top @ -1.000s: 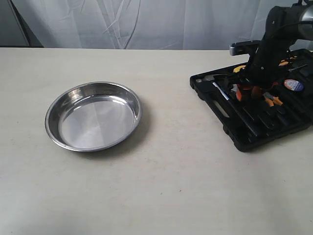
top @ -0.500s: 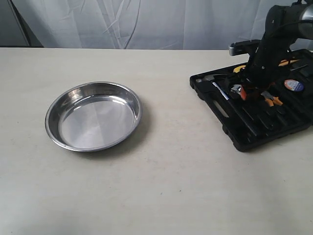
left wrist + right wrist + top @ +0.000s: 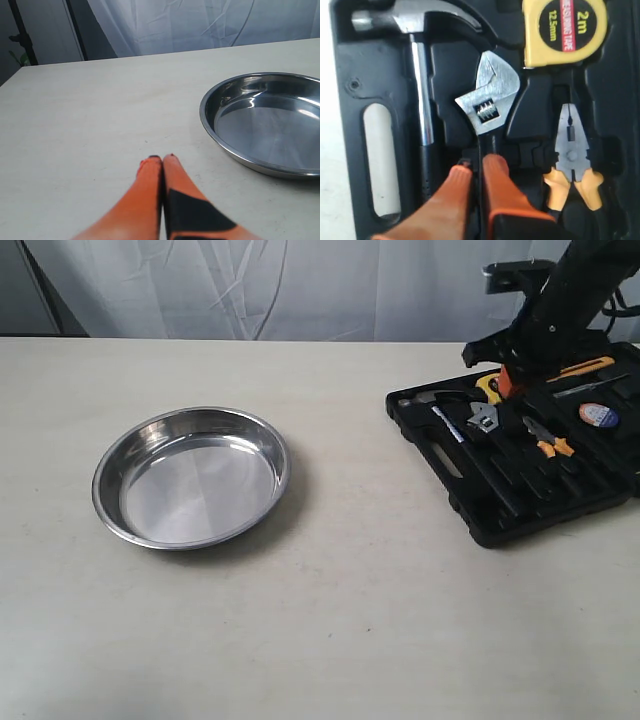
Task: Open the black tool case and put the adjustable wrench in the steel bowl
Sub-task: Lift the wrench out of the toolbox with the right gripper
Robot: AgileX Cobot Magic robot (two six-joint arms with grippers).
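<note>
The black tool case (image 3: 482, 512) lies open at the right of the table, its moulded slots (image 3: 350, 65) facing up. My right gripper (image 3: 503, 383) hangs above it, clear of the black handle of the adjustable wrench (image 3: 483, 418). In the right wrist view the silver jaw head (image 3: 490, 95) shows past my fingertips (image 3: 479, 162), down in its slot. The steel bowl (image 3: 190, 477) stands empty at the left. My left gripper (image 3: 161, 159) is shut on nothing, over the bare table beside the bowl (image 3: 270, 120). It does not show in the exterior view.
In the case lie a hammer (image 3: 420, 75), a yellow tape measure (image 3: 565, 30) and orange-handled pliers (image 3: 572, 160). A round blue-and-white item (image 3: 600, 414) sits further right in it. A white curtain hangs behind the table.
My right arm has risen and drawn back from the case. The wrench still lies in its slot. The bowl has not moved.
</note>
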